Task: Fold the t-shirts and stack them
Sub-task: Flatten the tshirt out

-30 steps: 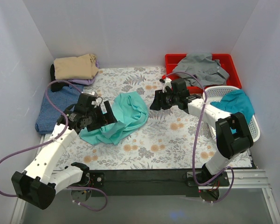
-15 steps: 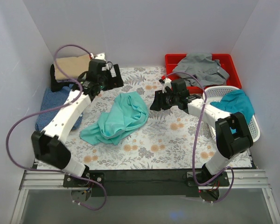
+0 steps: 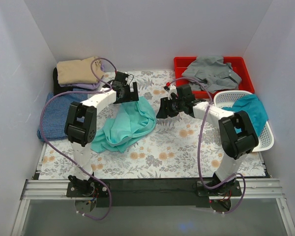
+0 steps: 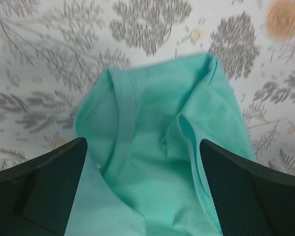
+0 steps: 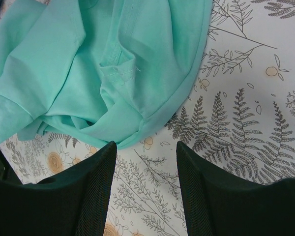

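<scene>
crumpled mint green cotton t-shirt lies mid-table on the fern-print cloth — left gripper spread wide above its collar, empty; right gripper open beside its right edge, holding nothing.

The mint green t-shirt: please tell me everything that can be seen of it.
The mint shirt is plain, soft cotton by its look, crumpled and unfolded in a heap on the floral table, left of centre. Its ribbed collar shows in the left wrist view. The open left hand hangs over its far end; the open right hand is beside its right edge. Neither grips it.
</scene>
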Action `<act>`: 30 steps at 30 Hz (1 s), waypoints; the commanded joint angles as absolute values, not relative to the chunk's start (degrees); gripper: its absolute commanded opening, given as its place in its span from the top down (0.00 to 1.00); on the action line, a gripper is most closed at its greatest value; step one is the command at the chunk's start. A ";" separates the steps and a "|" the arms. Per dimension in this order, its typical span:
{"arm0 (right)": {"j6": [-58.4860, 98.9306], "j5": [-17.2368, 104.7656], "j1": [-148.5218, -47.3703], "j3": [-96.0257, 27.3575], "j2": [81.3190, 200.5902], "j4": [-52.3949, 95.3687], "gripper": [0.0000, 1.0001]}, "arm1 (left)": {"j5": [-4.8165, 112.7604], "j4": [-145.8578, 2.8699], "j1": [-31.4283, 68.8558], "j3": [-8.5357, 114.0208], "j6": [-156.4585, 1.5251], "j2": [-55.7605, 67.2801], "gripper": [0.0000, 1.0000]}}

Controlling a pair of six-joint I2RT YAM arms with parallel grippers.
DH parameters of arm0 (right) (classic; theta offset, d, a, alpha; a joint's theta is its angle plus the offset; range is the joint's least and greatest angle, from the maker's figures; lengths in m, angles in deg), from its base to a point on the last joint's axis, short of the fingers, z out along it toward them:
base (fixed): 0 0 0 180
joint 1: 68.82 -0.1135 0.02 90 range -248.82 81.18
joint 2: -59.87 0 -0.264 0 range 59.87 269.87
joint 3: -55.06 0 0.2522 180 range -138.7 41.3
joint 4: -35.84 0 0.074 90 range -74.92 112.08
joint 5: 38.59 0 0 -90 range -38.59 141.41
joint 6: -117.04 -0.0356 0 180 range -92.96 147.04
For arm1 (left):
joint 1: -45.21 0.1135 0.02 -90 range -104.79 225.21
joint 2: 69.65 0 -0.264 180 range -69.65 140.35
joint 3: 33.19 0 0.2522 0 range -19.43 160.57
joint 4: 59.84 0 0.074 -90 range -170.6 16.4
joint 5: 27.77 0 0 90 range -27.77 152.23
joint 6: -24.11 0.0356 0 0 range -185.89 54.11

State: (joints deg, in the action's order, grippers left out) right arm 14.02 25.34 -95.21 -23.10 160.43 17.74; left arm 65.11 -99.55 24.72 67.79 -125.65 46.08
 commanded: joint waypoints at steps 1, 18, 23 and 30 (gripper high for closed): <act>15.96 22.76 -95.36 -25.76 161.65 18.13 0.42 | 68.56 -94.52 26.14 71.63 -123.02 45.31 0.02; 17.19 19.41 -93.08 -28.57 167.36 17.60 0.42 | 65.05 -97.06 28.43 74.97 -123.98 58.05 0.02; 17.19 18.97 -92.38 -28.66 167.89 17.60 0.43 | 56.11 -97.15 28.43 74.27 -123.89 57.27 0.75; 17.37 18.89 -92.20 -28.05 167.45 17.60 0.43 | 47.03 -95.40 28.43 67.24 -123.45 52.00 1.00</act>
State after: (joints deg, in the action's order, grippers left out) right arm 16.56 20.12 -92.44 -26.45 167.29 17.55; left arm 53.17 -93.15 28.63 71.25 -123.82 55.34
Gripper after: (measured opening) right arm 0.576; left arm 0.020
